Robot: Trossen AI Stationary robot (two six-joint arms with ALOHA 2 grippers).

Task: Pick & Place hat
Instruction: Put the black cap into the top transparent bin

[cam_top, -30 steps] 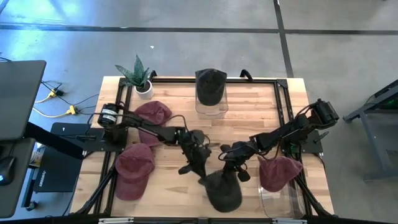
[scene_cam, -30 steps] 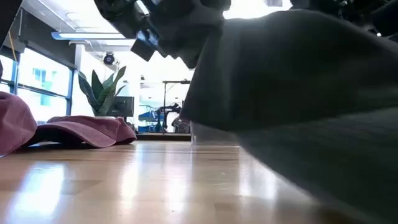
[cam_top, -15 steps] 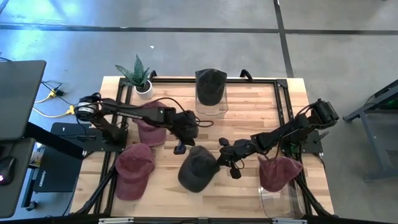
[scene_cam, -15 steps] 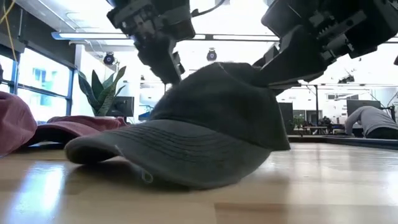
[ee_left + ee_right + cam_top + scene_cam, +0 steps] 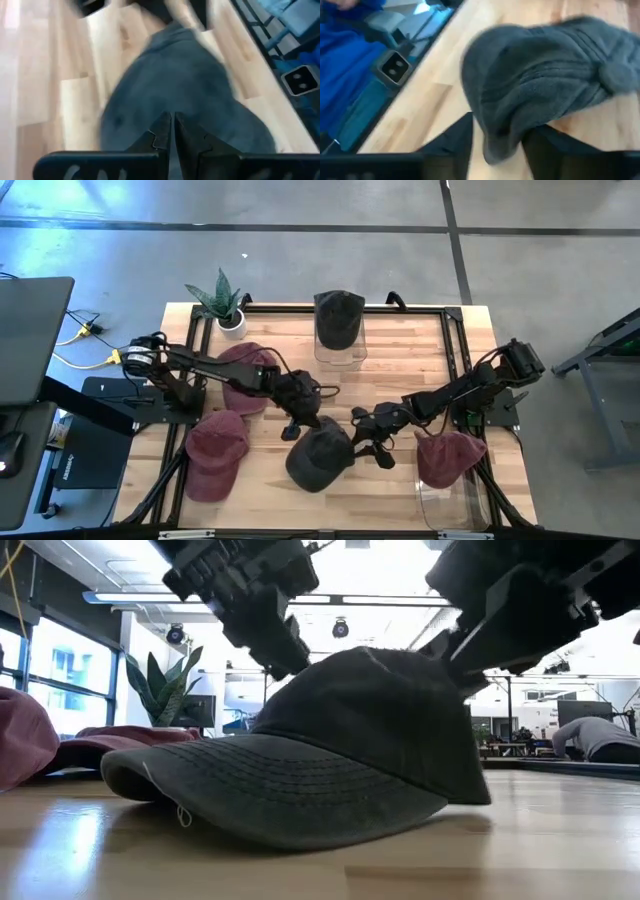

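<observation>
A dark grey hat (image 5: 318,458) (image 5: 330,750) lies on the wooden table near its front edge. It rests on its brim and the crown's lower rim, with the brim toward the near edge. My left gripper (image 5: 293,428) (image 5: 172,125) is shut and slants down at the crown's far-left side. My right gripper (image 5: 368,445) (image 5: 500,145) is open at the hat's right. The hat's rear edge (image 5: 502,135) sits between its two fingers. My left gripper's shut fingertips (image 5: 288,658) stand right at the crown's far-left side, slanting down from the far left; I cannot tell whether they touch it. My right gripper's open fingers (image 5: 547,145) flank the hat's rear edge from the right; I cannot tell whether either finger touches it.
Two maroon hats (image 5: 245,375) (image 5: 215,452) lie at the table's left. A third (image 5: 450,455) sits on a clear bin at the right front. Another dark hat (image 5: 338,320) tops a clear container at the far edge, beside a potted plant (image 5: 222,300). Black frame rails (image 5: 455,350) border the table.
The dark hat, lifted near the front edge a second ago, has come down and now lies flat on the table, a little farther left. My left gripper has drawn back toward the far left and tipped up. My right gripper has opened and let go of the hat's rear.
</observation>
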